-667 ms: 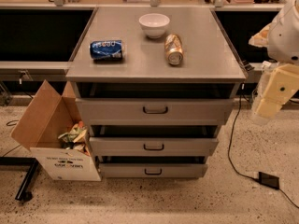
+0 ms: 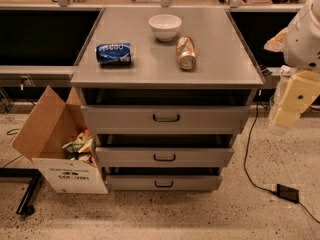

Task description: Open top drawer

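The top drawer (image 2: pixel 120 119) is the widest grey front, just under the cabinet top, with a small dark loop handle (image 2: pixel 166 118) at its centre. A dark gap shows above its front panel. Two shorter grey drawer fronts (image 2: pixel 165 157) (image 2: pixel 164 183) sit below it. My gripper (image 2: pixel 289 104), a cream-yellow piece below the white arm (image 2: pixel 305 34), hangs at the right edge of the view. It is to the right of the cabinet at about the top drawer's height, apart from the cabinet and the handle.
On the cabinet top (image 2: pixel 150 69) lie a blue can (image 2: pixel 114 53), a white bowl (image 2: pixel 165 27) and a tan can (image 2: pixel 186 53). An open cardboard box (image 2: pixel 60 149) stands at the cabinet's left. A black cable and plug (image 2: pixel 287 193) lie on the floor at right.
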`<state>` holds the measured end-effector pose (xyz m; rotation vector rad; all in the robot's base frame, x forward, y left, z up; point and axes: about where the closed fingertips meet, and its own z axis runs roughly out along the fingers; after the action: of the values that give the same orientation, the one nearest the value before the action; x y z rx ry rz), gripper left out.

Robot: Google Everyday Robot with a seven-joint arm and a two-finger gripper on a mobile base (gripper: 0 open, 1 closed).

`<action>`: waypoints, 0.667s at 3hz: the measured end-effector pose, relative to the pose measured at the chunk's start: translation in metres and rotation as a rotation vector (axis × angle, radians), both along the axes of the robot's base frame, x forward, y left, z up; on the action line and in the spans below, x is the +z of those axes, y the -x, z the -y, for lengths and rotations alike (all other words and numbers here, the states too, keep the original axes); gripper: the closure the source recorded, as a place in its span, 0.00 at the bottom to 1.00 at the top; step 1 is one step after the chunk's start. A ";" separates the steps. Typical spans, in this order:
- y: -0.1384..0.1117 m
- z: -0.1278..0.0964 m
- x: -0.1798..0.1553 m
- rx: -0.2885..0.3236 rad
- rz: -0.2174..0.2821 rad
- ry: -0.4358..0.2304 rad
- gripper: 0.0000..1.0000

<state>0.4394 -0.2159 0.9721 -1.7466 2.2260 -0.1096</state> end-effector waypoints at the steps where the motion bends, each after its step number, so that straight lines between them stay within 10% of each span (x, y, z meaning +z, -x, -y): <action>1: 0.000 -0.002 -0.043 0.066 -0.067 0.028 0.00; 2: 0.004 -0.011 -0.136 0.195 -0.199 0.060 0.00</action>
<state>0.4354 -0.2048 0.8359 -2.0779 2.1893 0.0439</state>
